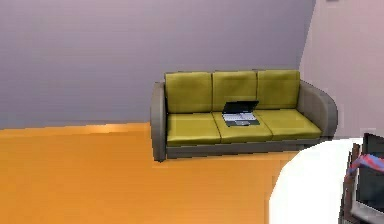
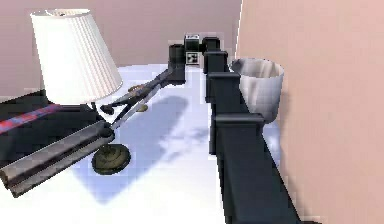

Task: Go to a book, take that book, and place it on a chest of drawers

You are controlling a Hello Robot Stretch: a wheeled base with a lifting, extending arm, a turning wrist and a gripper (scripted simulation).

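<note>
**Book held over the white table, beside the lamp**

Book (image 2: 40, 125) is the best name for the dark flat slab with a red and blue stripe that is held up over the white table (image 2: 175, 140) by the gripper at the arm side view's left. Its near edge is a long grey bar that touches or passes just by the lamp's round base. A dark thing with the same stripe shows at the forward view's right edge, over the table's rounded corner.

The lamp (image 2: 72, 55) stands just beside the slab, its white pleated shade above it. The arm (image 2: 245, 150) stretches out over the table. From its far end the gripper (image 2: 135, 95) points back toward the lamp's stem. Its thin fingers (image 2: 155, 86) hold the slab, right by the lamp.

A pale ribbed pot (image 2: 260, 85) sits close to the arm, by the pink wall. Ahead, across the orange floor, an olive sofa (image 1: 240, 115) stands against the grey wall with an open laptop (image 1: 240, 113) on its middle cushion.
</note>
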